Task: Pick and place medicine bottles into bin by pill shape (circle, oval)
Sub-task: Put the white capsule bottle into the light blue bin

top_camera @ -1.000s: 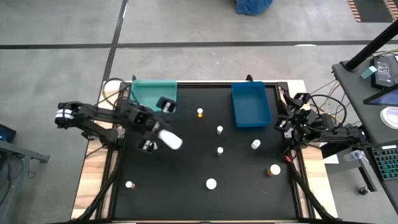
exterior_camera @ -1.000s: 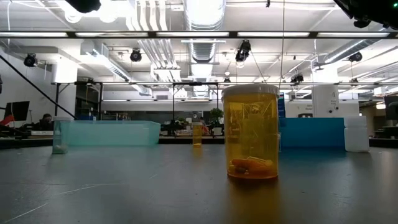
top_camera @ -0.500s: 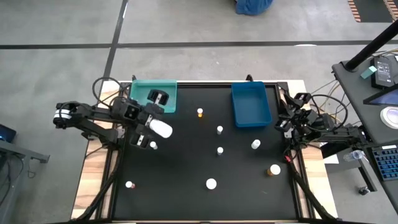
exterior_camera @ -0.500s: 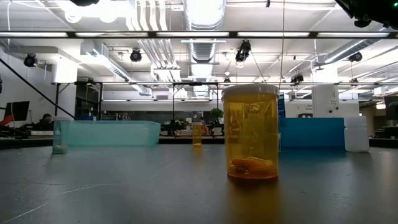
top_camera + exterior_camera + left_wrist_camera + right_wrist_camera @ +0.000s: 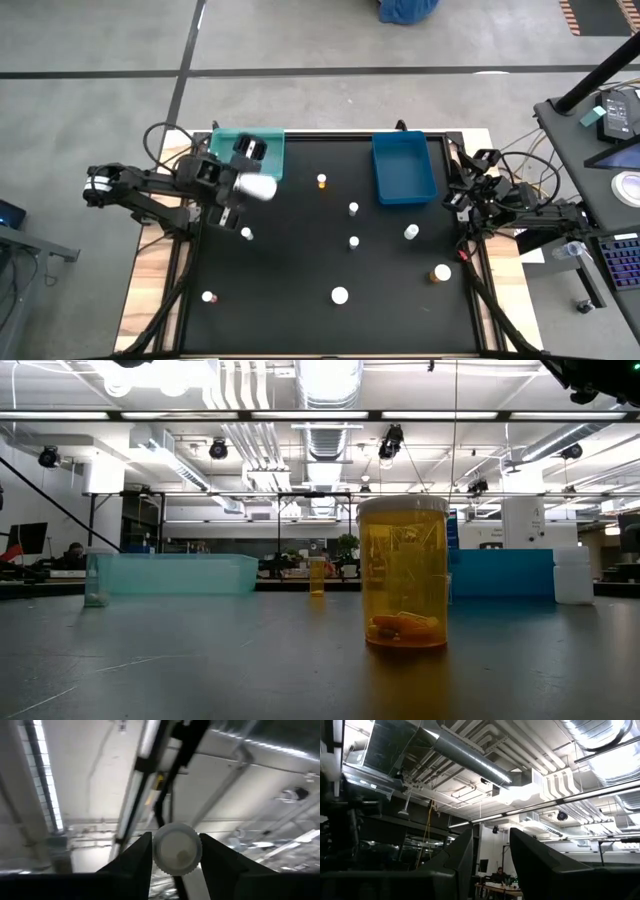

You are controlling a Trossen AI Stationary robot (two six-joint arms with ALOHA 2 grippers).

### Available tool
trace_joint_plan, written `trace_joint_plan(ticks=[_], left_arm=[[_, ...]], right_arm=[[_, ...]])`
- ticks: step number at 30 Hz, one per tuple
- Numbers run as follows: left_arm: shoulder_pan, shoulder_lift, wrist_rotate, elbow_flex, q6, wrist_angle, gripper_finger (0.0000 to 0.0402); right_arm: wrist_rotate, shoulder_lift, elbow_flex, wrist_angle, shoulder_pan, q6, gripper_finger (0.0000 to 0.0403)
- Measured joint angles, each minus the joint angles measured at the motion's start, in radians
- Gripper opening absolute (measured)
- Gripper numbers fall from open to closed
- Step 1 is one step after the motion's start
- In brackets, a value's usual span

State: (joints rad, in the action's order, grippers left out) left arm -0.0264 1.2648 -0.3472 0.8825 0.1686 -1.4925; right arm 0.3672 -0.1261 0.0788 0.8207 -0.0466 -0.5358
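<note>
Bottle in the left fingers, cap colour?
White cap, ribbed edge; clearest in the left wrist view.

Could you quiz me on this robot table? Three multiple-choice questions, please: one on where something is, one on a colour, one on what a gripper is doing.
1. Where is the left gripper?
A. by the teal bin
B. by the blue bin
C. at the table's near edge

2. What colour is the bin nearer the right arm?
A. red
B. blue
C. yellow

3. What is the left gripper doing?
A. hanging open
B. holding a white-capped bottle
C. holding a bin

Answers: 1 A, it hangs at the teal bin's edge. 2 B, blue walls show. 3 B, the cap sits between its fingers.
</note>
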Motion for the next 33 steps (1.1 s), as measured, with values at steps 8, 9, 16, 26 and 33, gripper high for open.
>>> trace_joint_plan(ticks=[8,9,16,26,33], left_arm=[[-0.031,-0.005,0.360,0.000,0.009,0.060,0.0118],[-0.035,-0.005,0.389,0.000,0.008,0.061,0.0118],[-0.099,-0.042,0.633,0.013,0.007,0.365,0.0118],[-0.306,-0.091,0.748,0.161,0.001,1.197,0.0118],[-0.475,-0.045,0.756,0.198,0.020,1.676,0.0118]], right_arm=[[0.000,0.000,0.000,0.000,0.000,-0.001,0.0121],[0.000,0.000,0.000,0.000,0.000,-0.005,0.0121],[0.000,0.000,0.000,0.000,0.000,-0.014,0.0121],[0.000,0.000,0.000,0.001,0.000,-0.023,0.0121],[0.000,0.000,0.000,0.002,0.000,-0.026,0.0121]])
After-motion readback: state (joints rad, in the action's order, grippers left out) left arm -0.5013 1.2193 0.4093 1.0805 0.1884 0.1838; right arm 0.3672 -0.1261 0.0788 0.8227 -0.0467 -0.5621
